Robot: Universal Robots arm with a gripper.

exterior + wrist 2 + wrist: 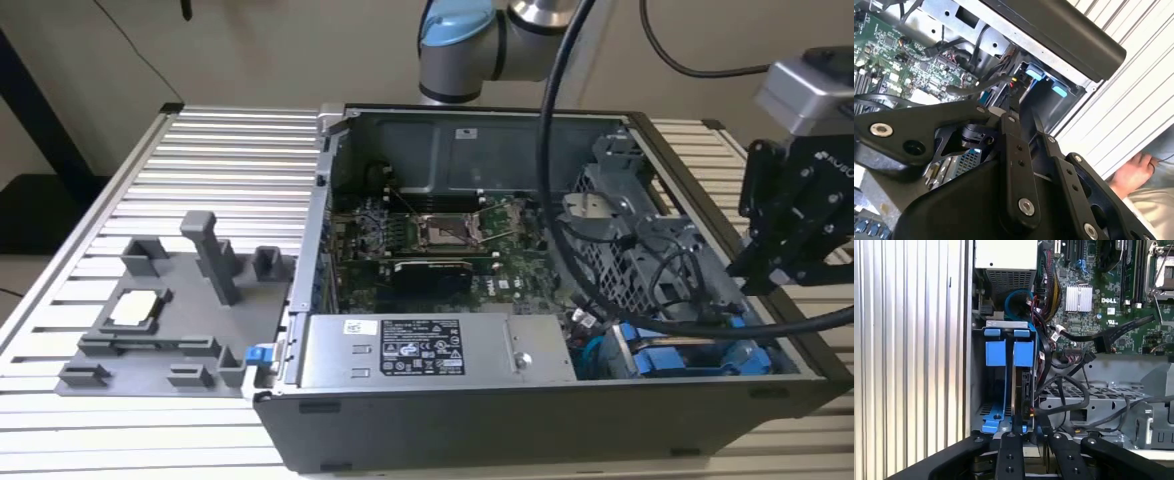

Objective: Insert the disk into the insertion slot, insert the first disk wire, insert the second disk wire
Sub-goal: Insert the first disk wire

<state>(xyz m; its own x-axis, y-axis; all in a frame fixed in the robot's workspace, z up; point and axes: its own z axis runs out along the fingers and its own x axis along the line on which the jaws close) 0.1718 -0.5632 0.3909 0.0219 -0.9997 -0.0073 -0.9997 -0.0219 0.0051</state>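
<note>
The computer case (534,400) lies open on the slatted table (227,160). In the exterior view the gripper (754,272) hangs above the case corner at that view's right, nearest the camera. In the first wrist view the gripper (1029,436) is directly over the disk (1022,390). The disk stands on edge in its blue carrier, with the carrier's blue tab (1024,347) at its end, and it sits inside the insertion slot (983,405). A second blue carrier (994,352) stands just beside it, on the side towards the case wall. Black cables (1059,385) run along the other side of the disk, touching or nearly touching it; whether any cable is plugged into the disk cannot be determined. The gripper is partly open and has hold of nothing. The grey power supply (427,350) lies beside the slot. A grey fixture (174,310) rests on the table, right beside the case. In the second wrist view a person's hand (1134,175) shows beyond the table edge.
</note>
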